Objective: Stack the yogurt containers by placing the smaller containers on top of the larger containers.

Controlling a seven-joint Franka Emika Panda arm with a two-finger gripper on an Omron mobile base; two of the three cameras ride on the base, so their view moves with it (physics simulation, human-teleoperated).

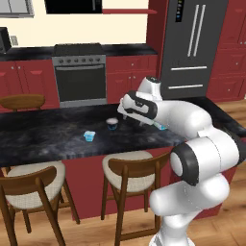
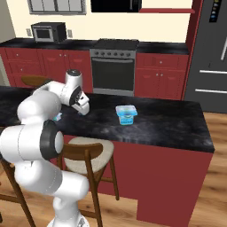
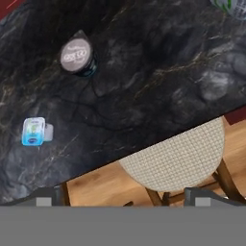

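Hovering above the dark counter (image 3: 158,72), the gripper (image 3: 125,199) holds its jaws apart, empty; 2 cups sit below: teal cup (image 3: 77,57), light-blue tub (image 3: 34,131).

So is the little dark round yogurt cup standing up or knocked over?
Standing up. The dark teal cup sits on the black counter with its pale lid facing up, and looks upright from the left base view too.

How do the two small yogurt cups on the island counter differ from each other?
The teal round cup is dark with a pale circular lid; the light-blue tub is bright blue with a squarish top. In the hand view the teal round cup looks somewhat bigger than the light-blue tub. Both stand on the black counter, apart and untouched.
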